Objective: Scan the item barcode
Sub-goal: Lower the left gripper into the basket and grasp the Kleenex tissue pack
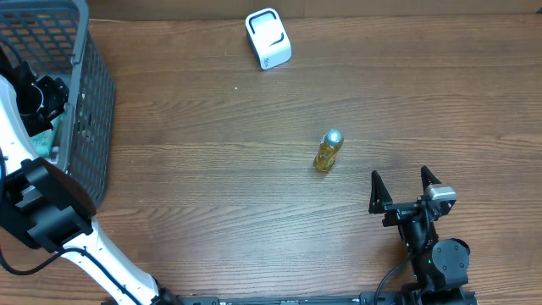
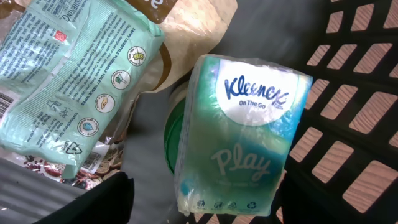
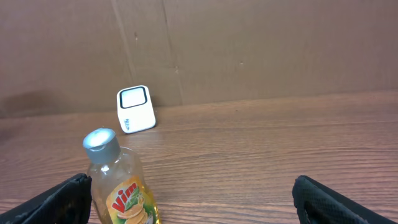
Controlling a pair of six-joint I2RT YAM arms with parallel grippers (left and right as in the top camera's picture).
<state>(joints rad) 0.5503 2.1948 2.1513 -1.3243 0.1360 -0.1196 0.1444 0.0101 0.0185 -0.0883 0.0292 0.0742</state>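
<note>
A Kleenex tissue pack (image 2: 239,134) lies in the grey basket (image 1: 95,93) at the table's left edge. My left gripper (image 2: 208,190) reaches down into the basket (image 2: 348,124). Its jaws straddle the pack's lower end, open, with a gap on the left side. On the table stands a yellow Vim bottle (image 1: 328,151) with a silver cap. The white scanner (image 1: 268,38) sits at the far middle. My right gripper (image 1: 400,176) rests open near the front right; in its wrist view the bottle (image 3: 121,186) stands just inside the left finger (image 3: 68,202), and the scanner (image 3: 135,109) is beyond.
Beside the tissue pack the basket holds a pale green wipes pack (image 2: 74,81), a tan bag (image 2: 193,31) and a green round lid (image 2: 171,137). The white left arm (image 1: 17,110) leans over the basket rim.
</note>
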